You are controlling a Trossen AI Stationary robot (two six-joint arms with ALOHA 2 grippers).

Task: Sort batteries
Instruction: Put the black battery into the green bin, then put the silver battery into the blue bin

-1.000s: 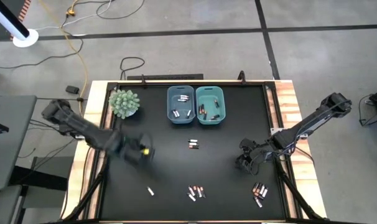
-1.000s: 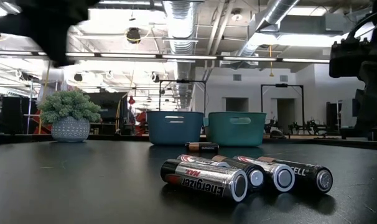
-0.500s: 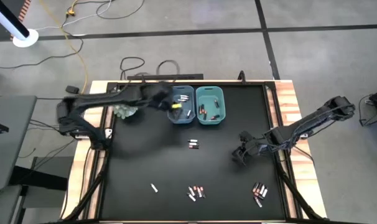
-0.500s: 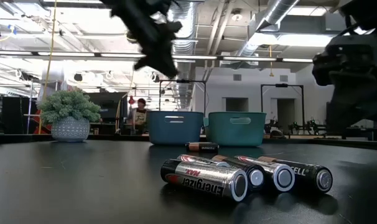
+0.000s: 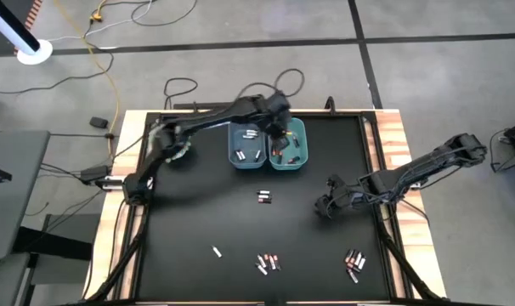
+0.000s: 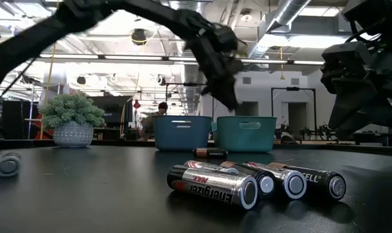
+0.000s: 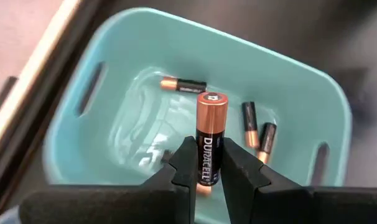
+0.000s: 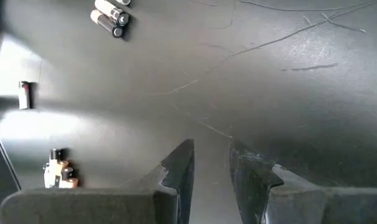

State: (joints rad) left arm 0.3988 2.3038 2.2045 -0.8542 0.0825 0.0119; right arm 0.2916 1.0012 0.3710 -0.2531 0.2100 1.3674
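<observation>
Copper-topped black battery (image 7: 211,144) is pinched upright between the left gripper (image 7: 211,163) fingers, held above the teal bin (image 5: 288,143), which sits at 12 o'clock on the table (image 5: 198,229) beside the blue bin (image 5: 246,143). Five loose dark batteries lie on the teal bin's floor. Left arm reaches across from the table's 9 o'clock edge to the bins. Right gripper (image 5: 328,205) hangs over bare table at 3 o'clock, fingers (image 8: 179,165) slightly apart with nothing between them. Three batteries lie at table centre. A cluster (image 5: 267,263) rests at 6 o'clock, a single silvery one (image 5: 216,252) at 7 o'clock, another group (image 5: 354,262) at 5 o'clock. Potted plant (image 5: 172,146) stands at 10 o'clock
</observation>
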